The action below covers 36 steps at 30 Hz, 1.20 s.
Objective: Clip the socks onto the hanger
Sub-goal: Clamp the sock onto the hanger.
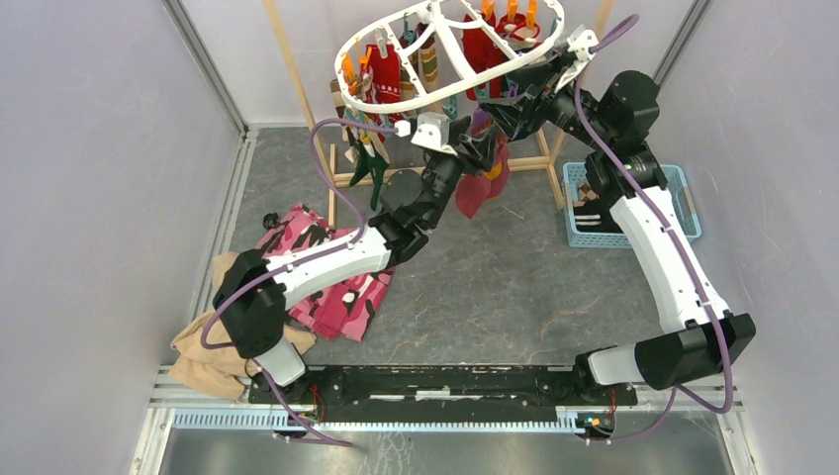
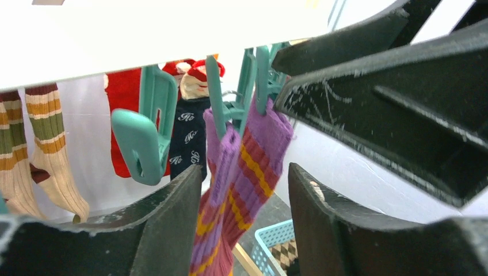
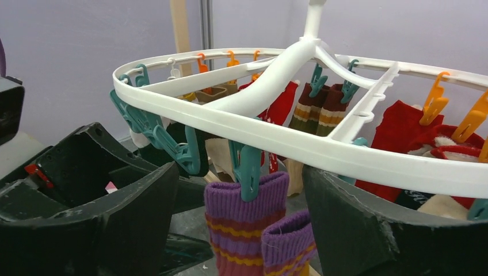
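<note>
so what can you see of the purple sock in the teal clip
The purple sock is ribbed knit, purple-maroon with yellow and reddish stripes. Its cuff points up, pinched in a teal clip that dangles from the near rim of the white hanger, and the rest hangs straight down out of frame. A matching sock sits lower beside it, touching; whether that one is clipped is unclear. The open left gripper and right gripper flank it without gripping.

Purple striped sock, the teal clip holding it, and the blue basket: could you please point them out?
purple striped sock (image 3: 244,227), right wrist view, ribbed cuff.
teal clip (image 3: 248,169), right wrist view, clip body.
blue basket (image 1: 690,206), top external view, right wall.
</note>
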Each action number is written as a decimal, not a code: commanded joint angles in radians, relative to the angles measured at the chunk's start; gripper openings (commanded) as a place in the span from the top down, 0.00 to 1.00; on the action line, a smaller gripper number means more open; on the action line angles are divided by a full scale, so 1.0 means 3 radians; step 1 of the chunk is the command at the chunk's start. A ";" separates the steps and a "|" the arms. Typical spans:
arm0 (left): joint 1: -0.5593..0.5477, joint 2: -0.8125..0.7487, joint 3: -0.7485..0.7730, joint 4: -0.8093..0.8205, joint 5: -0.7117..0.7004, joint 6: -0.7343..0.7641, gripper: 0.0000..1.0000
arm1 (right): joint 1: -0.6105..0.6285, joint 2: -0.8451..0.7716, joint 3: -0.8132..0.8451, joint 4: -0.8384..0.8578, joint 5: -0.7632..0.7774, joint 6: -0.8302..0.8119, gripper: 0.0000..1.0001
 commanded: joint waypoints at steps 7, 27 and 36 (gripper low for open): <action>0.0052 -0.0683 -0.0577 -0.0138 0.0651 0.0185 0.26 | -0.0171 -0.0217 -0.0073 0.0139 -0.0341 0.0048 0.15; 0.0190 -0.2282 -0.1887 -0.1538 0.1141 0.0144 0.00 | -0.0577 -0.0462 -0.0487 -0.0093 -0.0738 -0.0481 0.15; 0.0231 -0.3120 -0.1895 -0.2913 0.1016 -0.0232 0.00 | -0.0950 -0.0791 -0.0856 -0.0600 -0.0988 -0.1063 0.10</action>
